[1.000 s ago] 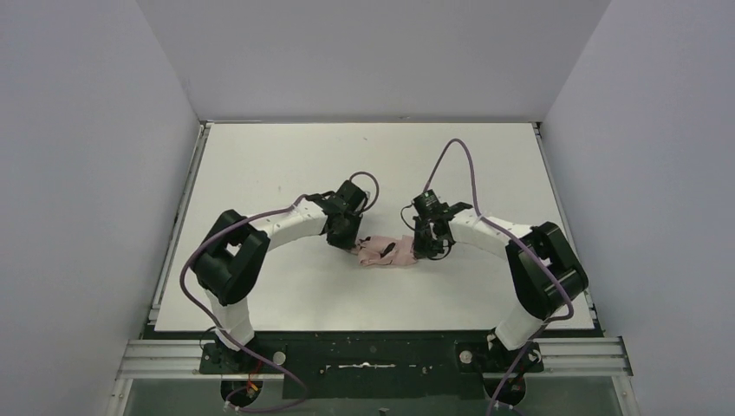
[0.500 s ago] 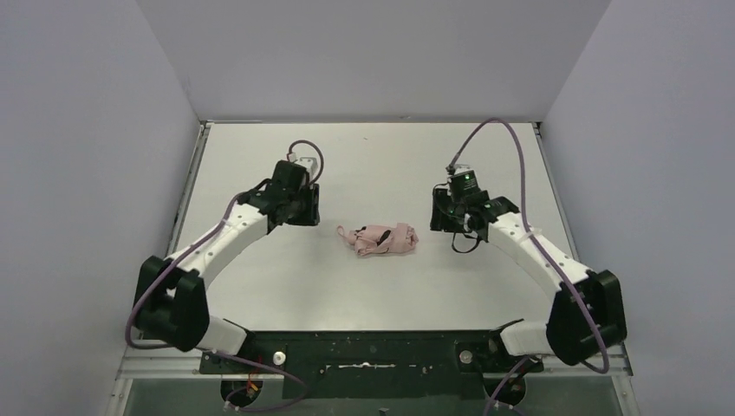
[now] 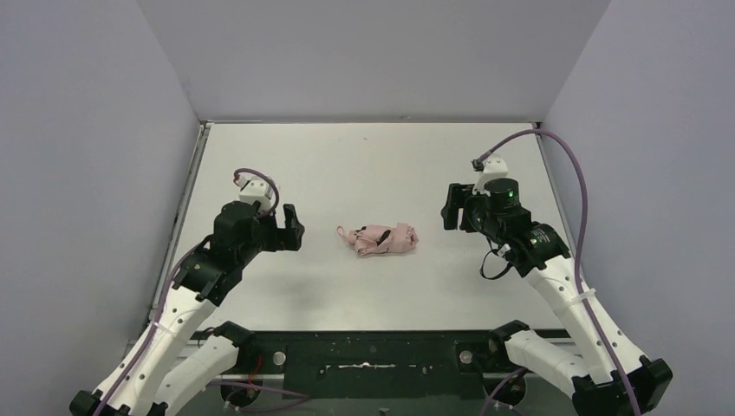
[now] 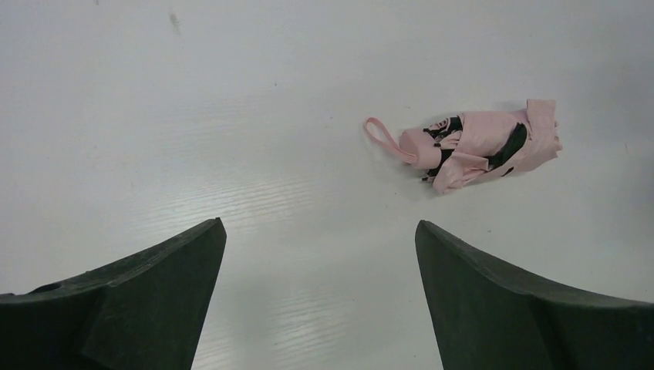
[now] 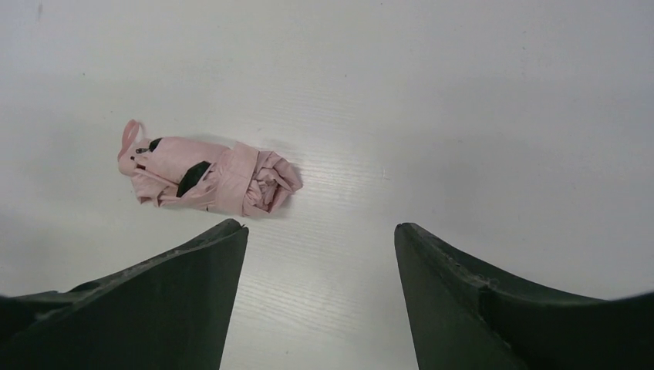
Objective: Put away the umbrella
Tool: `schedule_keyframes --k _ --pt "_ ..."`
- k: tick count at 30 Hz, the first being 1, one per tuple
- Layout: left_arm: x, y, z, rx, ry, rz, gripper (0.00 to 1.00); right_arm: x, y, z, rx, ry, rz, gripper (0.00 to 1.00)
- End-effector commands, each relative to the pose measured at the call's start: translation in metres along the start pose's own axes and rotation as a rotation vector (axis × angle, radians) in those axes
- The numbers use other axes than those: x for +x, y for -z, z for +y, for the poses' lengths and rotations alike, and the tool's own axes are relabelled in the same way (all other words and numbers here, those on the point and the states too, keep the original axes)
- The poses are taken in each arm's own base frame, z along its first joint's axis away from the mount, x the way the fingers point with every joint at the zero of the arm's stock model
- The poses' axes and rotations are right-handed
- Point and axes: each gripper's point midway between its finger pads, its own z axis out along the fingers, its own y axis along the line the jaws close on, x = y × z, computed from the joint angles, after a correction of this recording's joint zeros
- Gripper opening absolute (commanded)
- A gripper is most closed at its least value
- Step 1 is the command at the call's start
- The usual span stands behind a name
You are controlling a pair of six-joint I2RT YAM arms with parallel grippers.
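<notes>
Folded umbrella (image 3: pixel 379 239) lies loose on the table (image 3: pixel 364 165).
We see left gripper (image 3: pixel 290 229) at its 9 o'clock, right gripper (image 3: pixel 451 206) at 3 o'clock; both spread wide, holding nothing.

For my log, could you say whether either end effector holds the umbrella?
No, the umbrella lies apart from the left end effector and the right end effector.

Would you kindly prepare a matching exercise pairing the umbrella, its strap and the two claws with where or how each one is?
Things:
1 umbrella
2 strap
3 left claw
4 right claw

States:
A open, off the umbrella's bunched canopy end
B folded, lying on the table
C open, off the umbrella's strap end
D thin pink loop

Pairs: 1-B, 2-D, 3-C, 4-A.
</notes>
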Motion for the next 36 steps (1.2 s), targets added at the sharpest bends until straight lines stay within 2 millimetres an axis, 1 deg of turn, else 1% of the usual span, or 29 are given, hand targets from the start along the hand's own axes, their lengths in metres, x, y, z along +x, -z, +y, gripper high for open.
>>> schedule_keyframes --k 1,5,7,9,12,16,19,22,25,30,36 --pt "-0.003 0.016 0.021 -0.113 0.037 -0.037 0.92 -0.014 0.017 -0.006 0.021 0.008 -0.094 0.73" --pt "0.005 0.032 0.051 -0.270 0.052 -0.032 0.92 -0.013 0.027 -0.015 0.057 -0.002 -0.142 0.85" --pt "0.006 0.038 0.058 -0.300 0.050 -0.056 0.93 -0.013 0.032 -0.021 0.074 -0.006 -0.182 0.93" --pt "0.005 0.042 0.062 -0.300 0.034 -0.090 0.93 -0.014 0.038 -0.025 0.087 -0.011 -0.229 1.00" --pt "0.006 0.041 0.062 -0.287 0.048 -0.125 0.93 -0.018 0.048 -0.039 0.147 -0.033 -0.302 1.00" --pt "0.004 0.037 0.060 -0.280 0.063 -0.145 0.93 -0.020 0.064 -0.059 0.242 -0.063 -0.378 1.00" --pt "-0.003 0.041 0.062 -0.290 0.037 -0.166 0.93 -0.023 0.074 -0.069 0.284 -0.077 -0.445 1.00" --pt "-0.004 0.044 0.066 -0.306 0.039 -0.184 0.93 -0.023 0.082 -0.078 0.317 -0.097 -0.502 1.00" --pt "-0.005 0.046 0.068 -0.313 0.041 -0.195 0.93 -0.018 0.087 -0.087 0.361 -0.126 -0.536 1.00" --pt "-0.008 0.050 0.071 -0.330 0.035 -0.200 0.93 -0.014 0.088 -0.092 0.383 -0.127 -0.541 1.00" --pt "-0.008 0.051 0.070 -0.324 0.029 -0.199 0.94 -0.012 0.082 -0.089 0.367 -0.124 -0.515 1.00"
